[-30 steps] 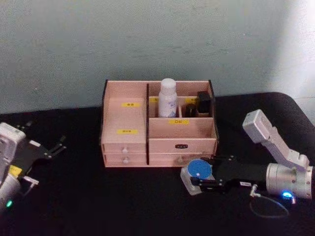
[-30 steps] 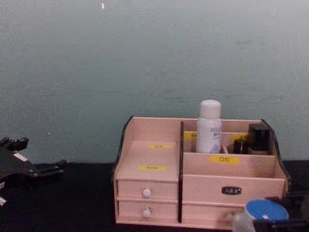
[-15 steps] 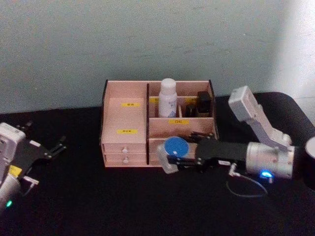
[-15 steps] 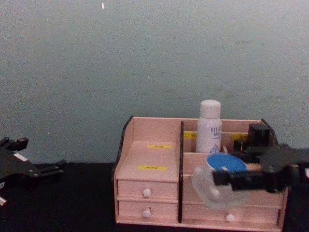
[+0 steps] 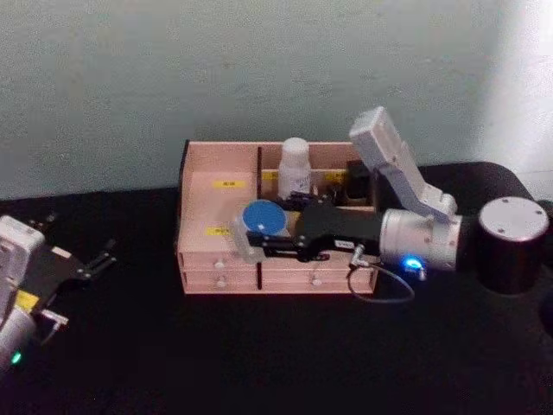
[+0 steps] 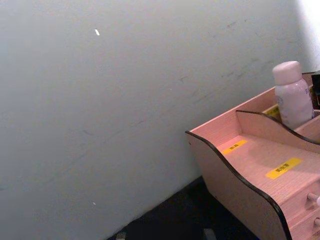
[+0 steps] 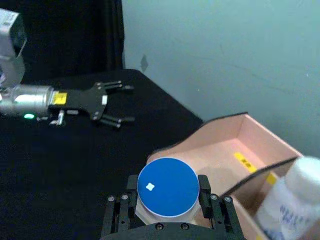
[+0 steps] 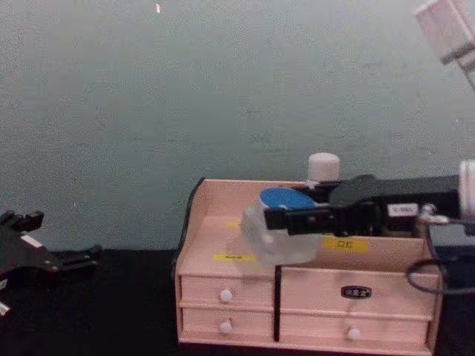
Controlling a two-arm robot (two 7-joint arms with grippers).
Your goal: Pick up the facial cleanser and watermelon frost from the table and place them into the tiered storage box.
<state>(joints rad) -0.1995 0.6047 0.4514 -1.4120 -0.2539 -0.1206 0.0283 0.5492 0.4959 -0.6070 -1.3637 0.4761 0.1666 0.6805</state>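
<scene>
Gripping watermelon frost (image 5: 263, 216) | right tool (image 5: 257, 240) | over tiered storage box (image 5: 216, 186)

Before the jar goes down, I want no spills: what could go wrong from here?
1. The right gripper holds the watermelon frost over the tiered storage box, right by its dark divider; lowered off-line, it might catch that edge and tip.
2. The gripper's body reaches across in front of the facial cleanser, so a move toward the back could knock it.
The left gripper lies parked, open, far left.
</scene>
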